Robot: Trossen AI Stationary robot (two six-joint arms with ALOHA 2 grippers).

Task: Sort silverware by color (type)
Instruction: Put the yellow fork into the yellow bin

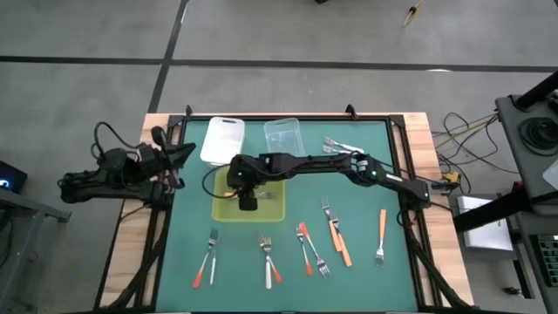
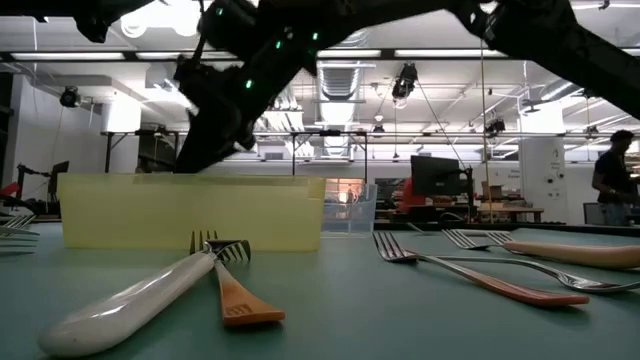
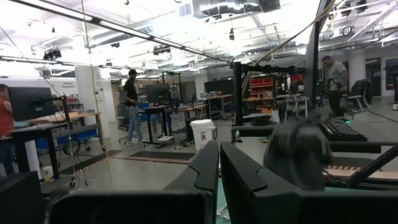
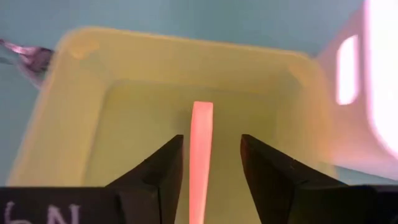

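Silverware lies scattered along the near edge of the green counter: in the low view a white-handled fork crosses an orange-handled fork at the tines, and an orange-handled pair lies to one side of them. These pieces look light, stiff and thin, lying almost flat on the counter, so the smooth handles may slip; the middle of a handle, clear of the crossing tines, seems the best place to grip. Farther in, the right tool hangs over the yellow-green tray, its jaws spread, with an orange handle running loose between them and touching neither finger; it appears released into the tray. Beyond the tray stand a white tub and a clear tub, with all-silver utensils lying near the clear one. The left tool waits off the counter's far left corner, clenched on nothing.
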